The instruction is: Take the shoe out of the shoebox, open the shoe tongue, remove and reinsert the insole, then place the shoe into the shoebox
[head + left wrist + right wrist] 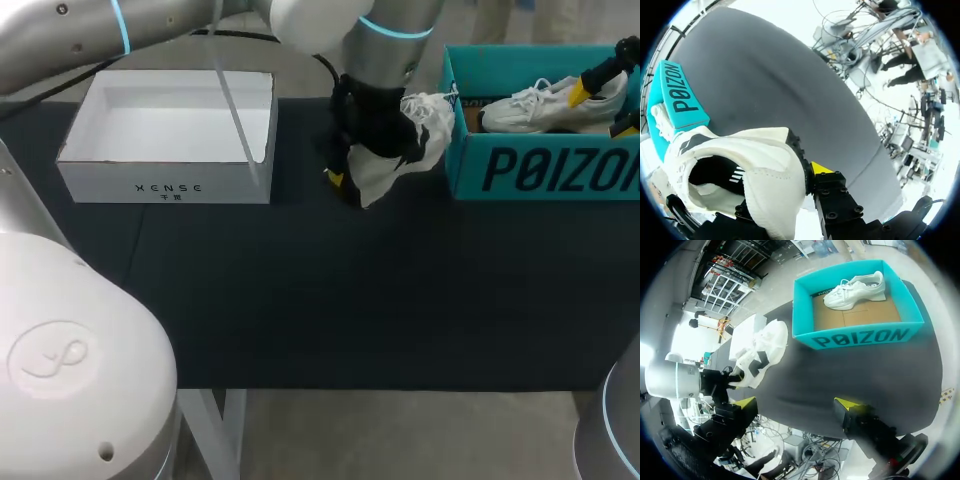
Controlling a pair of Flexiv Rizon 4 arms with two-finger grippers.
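Note:
A white shoe with black marks [400, 150] hangs above the dark table, just left of the teal shoebox [540, 170]. My left gripper [345, 180] is shut on its heel end. In the left wrist view one yellow tip presses the shoe [755, 170] from outside while the other finger is hidden by it. A second white shoe [530, 105] lies inside the shoebox. My right gripper [603, 108] stands open over the box, holding nothing. In the right wrist view the right gripper [795, 404] is spread wide, with the shoebox [860, 337] and the held shoe [762, 352] ahead of it.
An open white box [165, 185] sits at the back left of the table. The dark tabletop [330, 300] runs bare toward the front edge. My left arm [390, 40] crosses over the table's back middle.

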